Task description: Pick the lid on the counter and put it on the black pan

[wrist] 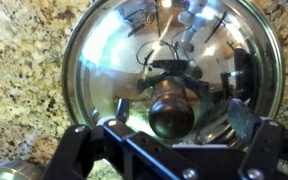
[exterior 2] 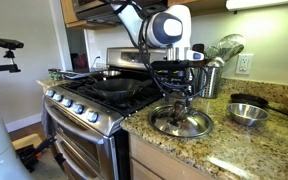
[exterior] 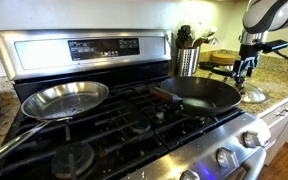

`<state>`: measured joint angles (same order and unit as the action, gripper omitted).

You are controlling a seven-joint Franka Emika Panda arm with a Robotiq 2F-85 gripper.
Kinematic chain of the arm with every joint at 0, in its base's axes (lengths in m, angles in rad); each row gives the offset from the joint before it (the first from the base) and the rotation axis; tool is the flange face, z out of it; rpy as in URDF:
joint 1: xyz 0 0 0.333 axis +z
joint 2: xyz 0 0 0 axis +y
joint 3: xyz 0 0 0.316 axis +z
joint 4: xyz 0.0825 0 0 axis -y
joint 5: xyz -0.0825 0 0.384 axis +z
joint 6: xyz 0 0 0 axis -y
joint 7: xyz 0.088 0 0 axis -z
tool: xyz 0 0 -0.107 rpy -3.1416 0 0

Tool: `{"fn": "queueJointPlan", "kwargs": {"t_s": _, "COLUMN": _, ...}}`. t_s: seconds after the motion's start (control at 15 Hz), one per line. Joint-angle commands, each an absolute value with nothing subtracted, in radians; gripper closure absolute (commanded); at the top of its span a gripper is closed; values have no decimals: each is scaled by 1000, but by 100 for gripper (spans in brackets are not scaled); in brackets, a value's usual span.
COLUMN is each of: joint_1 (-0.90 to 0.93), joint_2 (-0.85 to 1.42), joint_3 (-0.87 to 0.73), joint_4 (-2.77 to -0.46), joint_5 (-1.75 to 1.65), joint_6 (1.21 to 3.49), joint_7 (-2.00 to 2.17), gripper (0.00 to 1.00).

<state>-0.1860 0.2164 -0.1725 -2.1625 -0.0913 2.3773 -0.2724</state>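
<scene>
On counter, beside stove: lid laid flat, knob up. Gripper held directly over lid, jaws spread apart, knob flanked at 3 and 9 o'clock in wrist view, not clamped. Black pan noted on stove at 9 o'clock of lid, uncovered.

A: How does the lid look to you?
B: From my wrist feed, mirror-bright polished metal, smooth, with a dark glossy knob.
A: And the desk?
B: I see speckled granite, polished. The black pan is matt; the silver pan is shiny steel; the stove front, brushed metal.
</scene>
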Motion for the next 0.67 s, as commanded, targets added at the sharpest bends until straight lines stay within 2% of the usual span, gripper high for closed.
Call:
{"fn": "queueJointPlan", "kwargs": {"t_s": 0.0, "joint_1": -205, "joint_2": 243, "joint_3": -164, "joint_4": -2143, "joint_5": -77, "joint_6": 2392, "joint_7": -299, "gripper": 0}}
{"fn": "queueJointPlan", "kwargs": {"t_s": 0.13, "joint_1": -207, "joint_2": 257, "joint_3": -166, "joint_4": -2135, "joint_5": -83, "joint_6": 2398, "joint_7": -295, "gripper": 1}}
{"fn": "queueJointPlan", "kwargs": {"t_s": 0.2, "joint_1": -208, "joint_2": 262, "joint_3": -166, "joint_4": -2131, "joint_5": -84, "joint_6": 2397, "joint_7": -293, "gripper": 5}}
{"fn": "queueJointPlan", "kwargs": {"t_s": 0.27, "joint_1": -209, "joint_2": 266, "joint_3": -166, "joint_4": -2127, "joint_5": -86, "joint_6": 2395, "joint_7": -290, "gripper": 16}}
{"fn": "queueJointPlan", "kwargs": {"t_s": 0.33, "joint_1": -210, "joint_2": 266, "joint_3": -166, "joint_4": -2127, "joint_5": -87, "joint_6": 2395, "joint_7": -292, "gripper": 30}}
{"fn": "queueJointPlan", "kwargs": {"t_s": 0.6, "joint_1": -216, "joint_2": 274, "joint_3": -164, "joint_4": -2123, "joint_5": -85, "joint_6": 2403, "joint_7": -301, "gripper": 58}}
